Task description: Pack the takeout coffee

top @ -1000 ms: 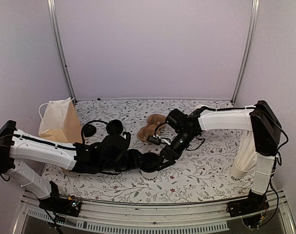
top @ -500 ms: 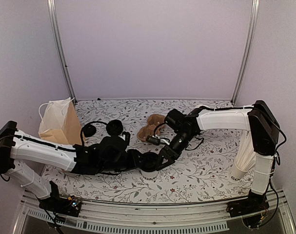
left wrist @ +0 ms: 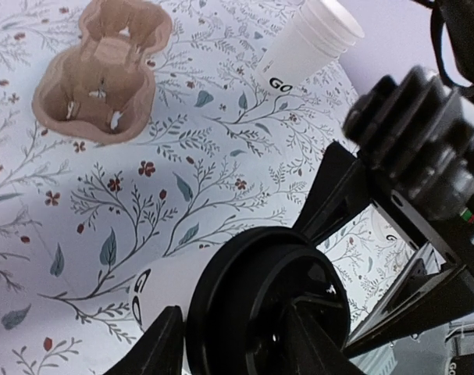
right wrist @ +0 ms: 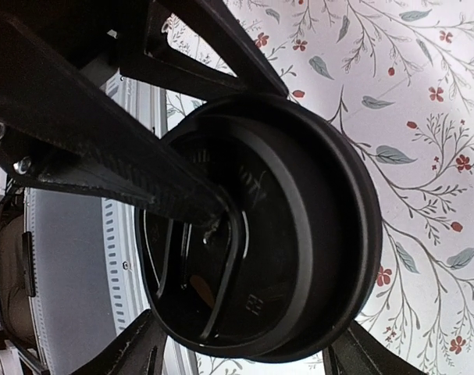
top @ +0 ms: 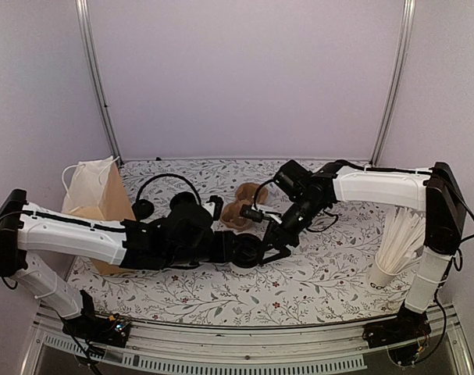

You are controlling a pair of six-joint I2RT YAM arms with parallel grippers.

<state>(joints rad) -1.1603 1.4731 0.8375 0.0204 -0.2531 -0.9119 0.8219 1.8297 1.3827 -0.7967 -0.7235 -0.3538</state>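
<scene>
Black round lid (right wrist: pixel 299 195) caps white paper cup (left wrist: pixel 174 275): left jaws are at lid, right jaws are around cup.

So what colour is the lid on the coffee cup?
Black lid, clearest in right wrist view.

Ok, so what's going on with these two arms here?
Both arms meet mid-table at one lidded coffee cup. The left gripper and right gripper each have fingers either side of it; whether either is squeezing isn't clear. The brown carrier behind holds no cup yet.
</scene>
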